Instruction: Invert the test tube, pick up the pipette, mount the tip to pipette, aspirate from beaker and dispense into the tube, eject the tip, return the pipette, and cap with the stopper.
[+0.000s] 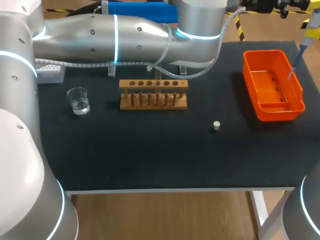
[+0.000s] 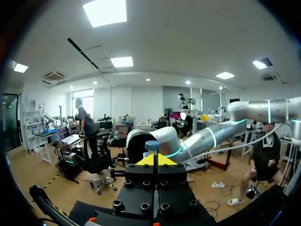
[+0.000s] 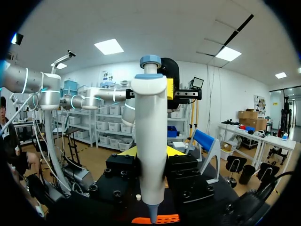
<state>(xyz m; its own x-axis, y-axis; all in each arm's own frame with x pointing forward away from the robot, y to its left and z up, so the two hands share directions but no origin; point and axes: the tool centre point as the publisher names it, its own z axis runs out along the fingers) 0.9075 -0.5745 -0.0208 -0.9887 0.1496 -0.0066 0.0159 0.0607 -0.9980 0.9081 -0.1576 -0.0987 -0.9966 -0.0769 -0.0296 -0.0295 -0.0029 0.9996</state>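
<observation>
Left arm [image 1: 100, 35] crosses beyond rack [image 1: 153, 95], beaker [image 1: 78, 100], stopper [image 1: 216, 125]; pipette [image 3: 151, 141] hangs over orange bin [image 1: 250, 75].

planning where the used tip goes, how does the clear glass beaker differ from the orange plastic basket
The clear glass beaker is small and round; the orange plastic basket is larger and rectangular. The beaker holds clear liquid; the basket looks empty. The beaker stands left of the wooden rack, the basket right of it. Both sit upright and open-topped on the black table.
</observation>
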